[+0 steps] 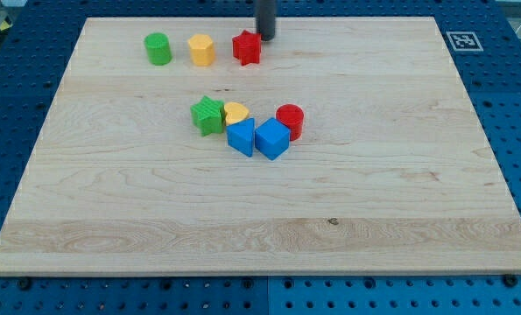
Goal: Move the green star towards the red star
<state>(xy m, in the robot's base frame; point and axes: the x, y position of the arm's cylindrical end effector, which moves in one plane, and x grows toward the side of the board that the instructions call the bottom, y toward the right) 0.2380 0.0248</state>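
The green star (207,115) sits near the board's middle, left end of a cluster. Touching its right side is a yellow heart (235,112). The red star (246,47) lies near the view's top, well above the green star and slightly right of it. My tip (266,37) is at the view's top, just right of the red star and close to it, far from the green star. The rod runs up out of the view.
A green cylinder (158,48) and a yellow hexagon block (201,50) stand left of the red star in a row. Two blue blocks (241,137) (272,139) and a red cylinder (290,120) complete the middle cluster. The wooden board (400,175) has edges all round.
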